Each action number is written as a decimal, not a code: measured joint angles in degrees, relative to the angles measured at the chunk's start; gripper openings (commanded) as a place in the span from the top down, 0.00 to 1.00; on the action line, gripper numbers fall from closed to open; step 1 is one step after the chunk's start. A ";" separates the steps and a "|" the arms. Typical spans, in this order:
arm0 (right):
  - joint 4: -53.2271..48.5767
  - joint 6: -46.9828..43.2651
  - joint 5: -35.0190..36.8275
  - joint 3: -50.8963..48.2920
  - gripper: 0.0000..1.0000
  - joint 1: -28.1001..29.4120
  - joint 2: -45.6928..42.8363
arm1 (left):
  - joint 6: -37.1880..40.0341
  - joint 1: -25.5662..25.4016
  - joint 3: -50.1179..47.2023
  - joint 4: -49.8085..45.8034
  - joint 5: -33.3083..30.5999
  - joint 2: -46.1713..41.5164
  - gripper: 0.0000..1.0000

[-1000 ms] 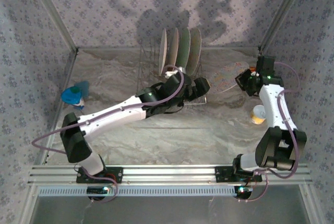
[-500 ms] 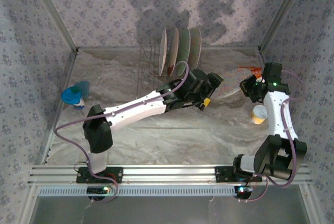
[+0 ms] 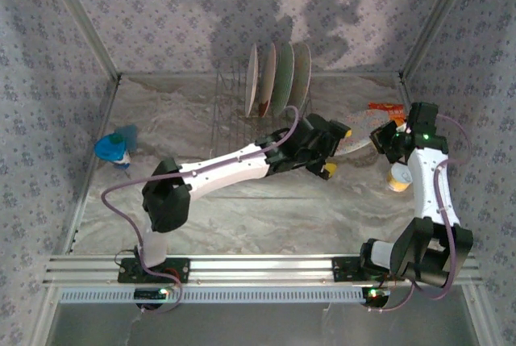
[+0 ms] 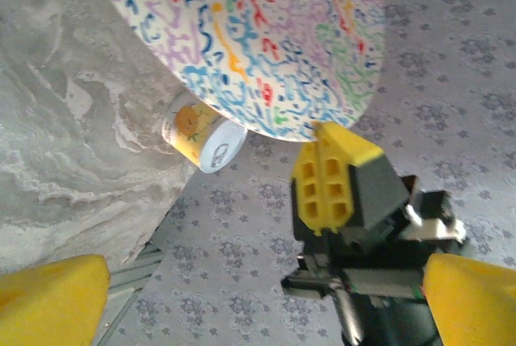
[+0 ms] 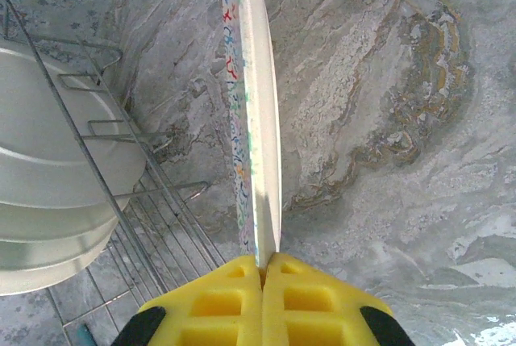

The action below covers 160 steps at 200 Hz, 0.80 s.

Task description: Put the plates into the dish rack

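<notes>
Right wrist view: the right gripper (image 5: 264,264) has its jaws clamped on the rim of a multicolour floral plate (image 5: 260,104), seen edge-on just beside the dish rack (image 5: 121,193). Four other plates (image 3: 278,80) stand in the rack's tines. The left gripper (image 3: 337,151), jaws spread wide, faces the plate's opposite rim. A clean handover probably needs the left jaws to straddle that rim squarely and close before the right jaws release.

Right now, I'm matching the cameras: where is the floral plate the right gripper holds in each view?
Top external: floral plate right of centre.
Left wrist: plate at top centre.
Right wrist: plate edge-on, centre.
Shared landmark: right gripper pinching its rim.
</notes>
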 measured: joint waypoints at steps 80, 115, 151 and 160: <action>0.07 0.48 -1.73 -1.77 1.00 -1.51 -1.88 | -5.73 -0.28 1.33 0.61 0.28 5.73 0.15; 0.07 0.85 -2.75 -2.32 1.00 -1.64 -2.80 | -6.19 -0.28 3.34 0.13 -0.70 6.73 0.20; 0.04 0.94 -3.45 -3.15 1.00 -2.49 -4.09 | -6.27 -0.28 6.08 -0.68 -0.70 8.39 0.27; 0.02 1.09 -3.69 -3.50 1.00 -2.73 -4.42 | -6.38 -0.28 6.91 -0.96 -0.72 9.14 0.28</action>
